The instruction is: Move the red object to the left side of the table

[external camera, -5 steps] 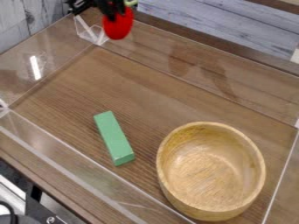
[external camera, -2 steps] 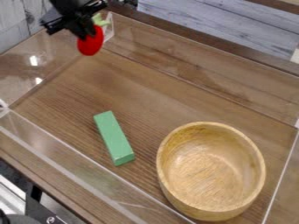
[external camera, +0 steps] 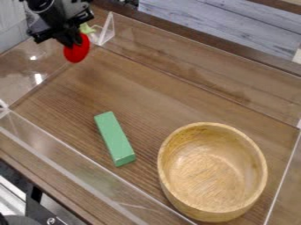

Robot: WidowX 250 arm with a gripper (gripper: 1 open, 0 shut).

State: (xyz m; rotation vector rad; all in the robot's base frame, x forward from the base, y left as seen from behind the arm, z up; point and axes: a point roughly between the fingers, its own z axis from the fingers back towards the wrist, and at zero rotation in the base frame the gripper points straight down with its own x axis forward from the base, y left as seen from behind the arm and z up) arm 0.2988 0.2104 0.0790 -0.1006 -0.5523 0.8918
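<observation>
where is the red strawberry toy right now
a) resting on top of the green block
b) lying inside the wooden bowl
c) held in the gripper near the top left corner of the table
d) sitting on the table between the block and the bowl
c: the red strawberry toy hangs pinched in the black gripper up at the far left corner, well away from the green block and the wooden bowl, which holds nothing.
</observation>
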